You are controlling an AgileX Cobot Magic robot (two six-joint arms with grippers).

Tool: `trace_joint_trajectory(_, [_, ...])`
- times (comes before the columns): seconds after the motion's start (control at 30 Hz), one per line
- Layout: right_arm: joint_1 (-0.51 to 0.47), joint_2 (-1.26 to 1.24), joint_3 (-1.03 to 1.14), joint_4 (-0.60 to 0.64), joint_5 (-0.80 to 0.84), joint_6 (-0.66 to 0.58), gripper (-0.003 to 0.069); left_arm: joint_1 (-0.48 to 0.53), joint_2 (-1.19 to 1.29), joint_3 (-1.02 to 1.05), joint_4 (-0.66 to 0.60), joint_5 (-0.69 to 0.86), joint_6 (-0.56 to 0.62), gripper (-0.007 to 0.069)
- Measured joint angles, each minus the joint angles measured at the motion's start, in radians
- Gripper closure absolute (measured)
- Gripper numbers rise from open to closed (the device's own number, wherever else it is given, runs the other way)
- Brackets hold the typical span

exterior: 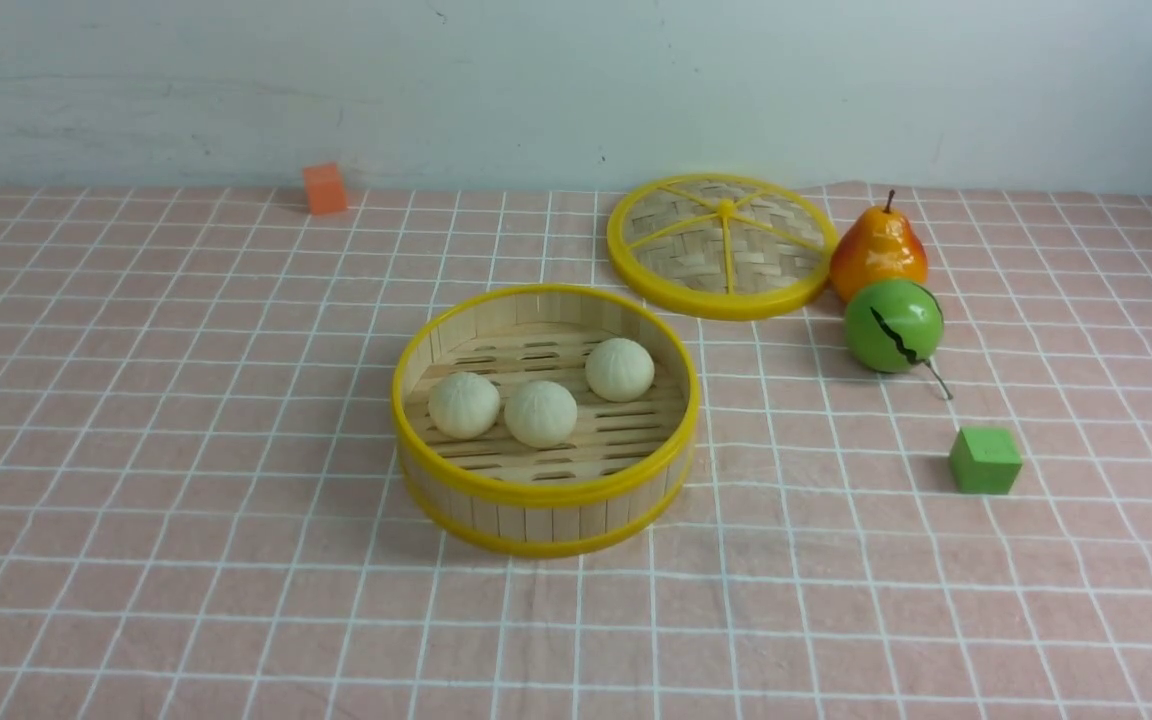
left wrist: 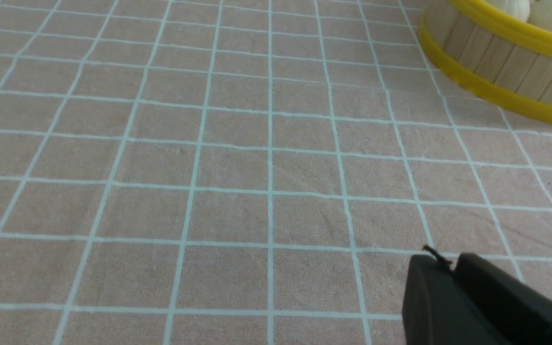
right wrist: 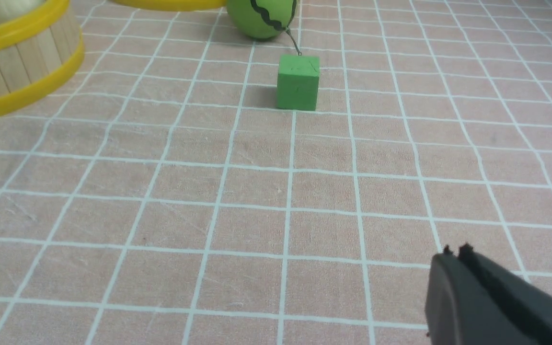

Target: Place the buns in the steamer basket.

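The buns (exterior: 539,398) all three lie on the slatted floor of the steamer basket (exterior: 546,493) in the front view, where neither arm shows; the task looks done. In the left wrist view the left gripper (left wrist: 448,268), fingers pressed together and empty, hovers over bare cloth, the basket well ahead and off to one side, cropped at the frame edge. In the right wrist view the right gripper (right wrist: 454,256), likewise closed and empty, has the green cube (right wrist: 298,82) ahead, the basket off to the left. Neither arm seems clearly nearer.

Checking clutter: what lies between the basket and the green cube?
Nothing; only bare checked cloth separates the basket from the green cube, shown in front and right wrist views.
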Motion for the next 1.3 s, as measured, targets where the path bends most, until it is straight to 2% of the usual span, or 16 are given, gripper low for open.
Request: trace_joint_trajectory(1.3, [0.0,0.0,0.0,-0.001,0.001,-0.001,0.0648,0.0,0.0,0.0,0.0,0.0,0.0,0.0533])
